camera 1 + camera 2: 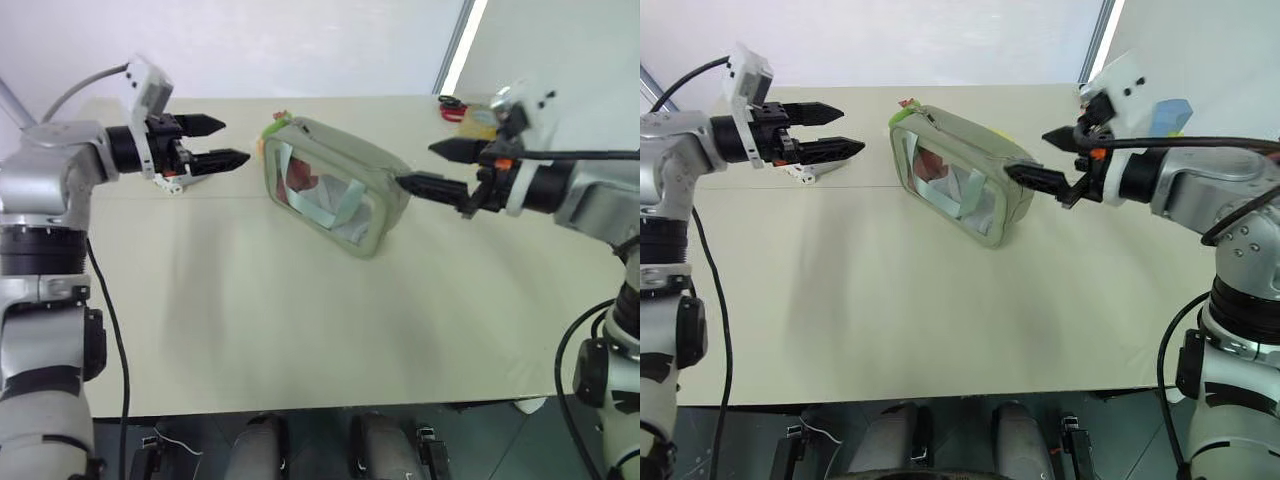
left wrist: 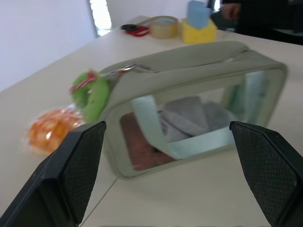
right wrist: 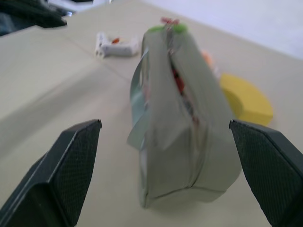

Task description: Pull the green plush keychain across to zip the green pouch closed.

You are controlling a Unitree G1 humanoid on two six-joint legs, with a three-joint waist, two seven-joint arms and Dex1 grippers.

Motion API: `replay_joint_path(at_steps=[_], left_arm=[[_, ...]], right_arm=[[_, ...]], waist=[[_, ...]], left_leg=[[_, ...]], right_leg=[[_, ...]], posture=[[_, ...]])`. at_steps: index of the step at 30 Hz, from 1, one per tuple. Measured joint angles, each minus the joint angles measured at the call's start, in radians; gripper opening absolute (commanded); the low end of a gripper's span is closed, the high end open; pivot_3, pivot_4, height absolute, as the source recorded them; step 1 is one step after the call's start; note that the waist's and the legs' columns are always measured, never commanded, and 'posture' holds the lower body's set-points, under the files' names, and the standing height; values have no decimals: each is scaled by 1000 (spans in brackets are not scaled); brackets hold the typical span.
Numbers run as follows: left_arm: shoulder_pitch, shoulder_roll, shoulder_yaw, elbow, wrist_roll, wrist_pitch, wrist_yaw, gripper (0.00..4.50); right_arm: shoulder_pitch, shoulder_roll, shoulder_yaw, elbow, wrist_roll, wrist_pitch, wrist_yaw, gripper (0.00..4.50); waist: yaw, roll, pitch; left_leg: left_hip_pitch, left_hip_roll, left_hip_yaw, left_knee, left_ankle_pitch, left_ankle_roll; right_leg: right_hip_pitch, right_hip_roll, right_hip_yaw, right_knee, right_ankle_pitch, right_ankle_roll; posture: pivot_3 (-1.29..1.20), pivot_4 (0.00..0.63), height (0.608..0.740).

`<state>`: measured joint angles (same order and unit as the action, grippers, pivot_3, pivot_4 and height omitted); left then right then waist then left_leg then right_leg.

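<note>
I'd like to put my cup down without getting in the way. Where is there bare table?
The wide stretch between the green pouch and the table's near edge is bare. It is crowded around the pouch, flanked by the left gripper and right gripper, and in the far corner with tape and scissors.

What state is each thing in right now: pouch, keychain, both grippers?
Pouch: upright on the table, zipper open along the top, not yet zipped.
Keychain: hanging at the pouch's end nearer the left gripper, ungrasped.
Left gripper: open, holding nothing, short of the pouch.
Right gripper: open, holding nothing, at the pouch's other end.
</note>
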<state>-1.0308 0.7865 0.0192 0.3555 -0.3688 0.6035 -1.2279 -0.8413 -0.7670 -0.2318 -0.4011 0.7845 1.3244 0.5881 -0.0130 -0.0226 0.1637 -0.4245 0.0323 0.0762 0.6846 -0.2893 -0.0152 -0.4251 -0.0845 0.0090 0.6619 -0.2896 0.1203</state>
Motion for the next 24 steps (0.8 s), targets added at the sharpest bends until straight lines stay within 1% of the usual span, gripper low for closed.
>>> replay_joint_path(at_steps=[3, 12, 14, 18, 21, 24], left_arm=[[-1, 0, -7, -2, -2, -1, -22, 4472], [-40, -3, -7, 64, 11, -25, -17, 4472], [-43, -4, -7, 68, 12, -26, -20, 4472], [-55, -10, -7, 51, 3, -4, -36, 4472], [-50, -12, -11, -23, -20, 32, -63, 4472], [-45, -12, -17, -109, -57, 73, -88, 4472]], right_arm=[[-11, -1, 1, -8, 12, 2, -10, 4500], [-41, -16, 35, -6, 6, -7, -41, 4500], [-64, -15, 60, -2, -10, -18, -53, 4500], [-140, 36, 125, 44, -48, -49, -82, 4500], [-198, 121, 176, 110, -92, -74, -121, 4500], [-224, 172, 255, 162, -142, -116, -130, 4500]], waist=[[-1, 0, 0], [-1, 0, 0], [-2, 0, 0], [-5, 0, 0], [-7, 0, 0], [-8, 0, 0]], left_leg=[[0, 0, 0, 0, 0, 0], [-1, 0, 0, 0, 0, 0], [-1, 0, 0, 0, 0, 0], [-1, 0, 0, 0, 0, 0], [-1, 0, 0, 0, 0, 0], [-1, 1, 0, 0, 0, 0]], right_leg=[[0, 0, 0, 0, 0, 0], [-1, 0, 0, 0, 0, 0], [-1, 0, 0, 0, 0, 0], [-2, 0, 1, 0, 0, 0], [-2, 0, 1, 1, 0, 0], [-2, 0, 1, 1, 0, 0]], posture=[[0, 150, 740], [0, 150, 740], [0, 150, 740], [0, 150, 740], [0, 150, 740], [0, 150, 740]])
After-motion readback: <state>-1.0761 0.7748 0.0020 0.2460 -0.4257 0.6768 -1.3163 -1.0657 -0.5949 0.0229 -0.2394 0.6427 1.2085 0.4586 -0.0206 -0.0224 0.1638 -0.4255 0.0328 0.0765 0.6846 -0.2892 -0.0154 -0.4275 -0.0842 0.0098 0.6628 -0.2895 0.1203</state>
